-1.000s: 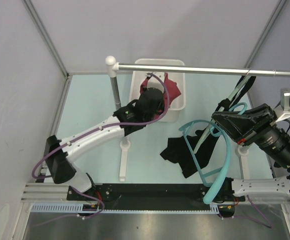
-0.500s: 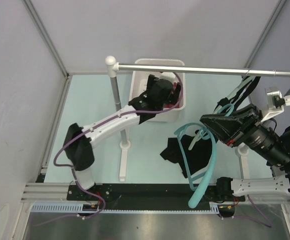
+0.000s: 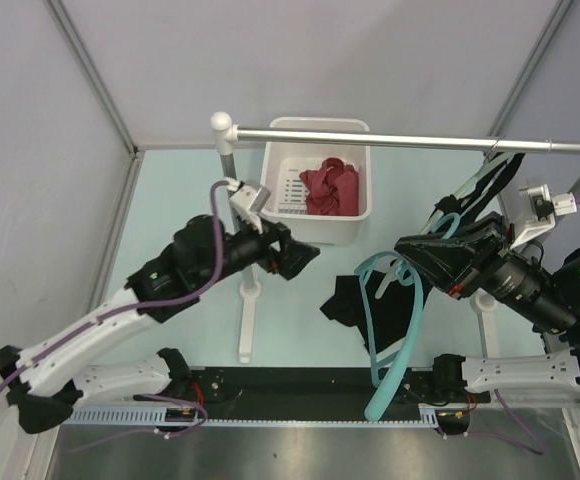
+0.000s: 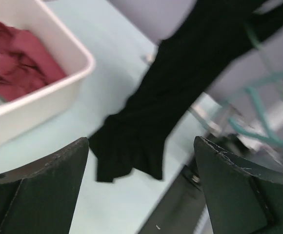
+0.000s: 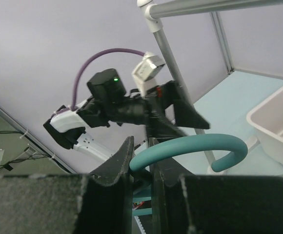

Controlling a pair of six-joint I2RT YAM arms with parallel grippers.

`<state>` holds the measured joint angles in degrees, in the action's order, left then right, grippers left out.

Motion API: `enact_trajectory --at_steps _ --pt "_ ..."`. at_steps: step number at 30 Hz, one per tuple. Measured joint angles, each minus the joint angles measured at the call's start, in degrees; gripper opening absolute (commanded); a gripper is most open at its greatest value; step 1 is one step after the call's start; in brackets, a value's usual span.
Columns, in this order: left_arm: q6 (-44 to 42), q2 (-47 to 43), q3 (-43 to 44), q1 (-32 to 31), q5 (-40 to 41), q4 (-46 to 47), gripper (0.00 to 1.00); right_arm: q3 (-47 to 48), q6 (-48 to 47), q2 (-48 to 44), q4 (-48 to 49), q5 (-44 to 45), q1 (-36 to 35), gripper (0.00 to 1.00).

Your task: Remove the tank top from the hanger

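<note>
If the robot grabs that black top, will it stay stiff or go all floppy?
Probably floppy: the black top droops in soft folds with a ruffled hem. It likely feels light, since the thin pale green hanger seems to carry it.

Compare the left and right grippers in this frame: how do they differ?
The left gripper stands open with nothing between its fingers; the right gripper is shut on the teal hanger. The left gripper hovers by the near left corner of the white bin, while the right gripper sits at the right side, below the metal rail. Both have dark fingers.
</note>
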<state>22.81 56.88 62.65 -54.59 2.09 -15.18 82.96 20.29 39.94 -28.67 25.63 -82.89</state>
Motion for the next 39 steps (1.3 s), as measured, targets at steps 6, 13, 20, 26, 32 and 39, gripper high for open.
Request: enact_trajectory --at_steps 6,13,20,26,32,39 --pt "5.29 -13.18 -0.63 0.0 -11.78 -5.27 0.96 2.23 -1.49 3.8 -0.76 -0.7 0.0 0.0" --pt "9.64 -15.91 16.44 0.0 -16.48 -13.29 0.95 4.79 -5.81 13.33 -3.06 0.81 0.0 0.0" --pt "10.71 -16.87 20.55 0.0 -21.57 -16.7 0.95 4.81 -10.47 22.1 -6.82 6.91 0.02 0.0" --pt "9.6 -16.85 17.44 0.0 -23.93 -20.28 0.89 6.1 -12.55 26.64 -9.49 11.23 0.15 0.0" --pt "8.07 -13.99 14.67 -0.35 -24.02 -23.89 0.86 10.36 -12.87 28.33 -10.91 14.73 0.31 0.0" --pt "6.67 -12.28 14.67 -3.85 -19.37 -26.95 0.76 13.4 -13.51 30.6 -12.74 16.65 0.66 0.0"
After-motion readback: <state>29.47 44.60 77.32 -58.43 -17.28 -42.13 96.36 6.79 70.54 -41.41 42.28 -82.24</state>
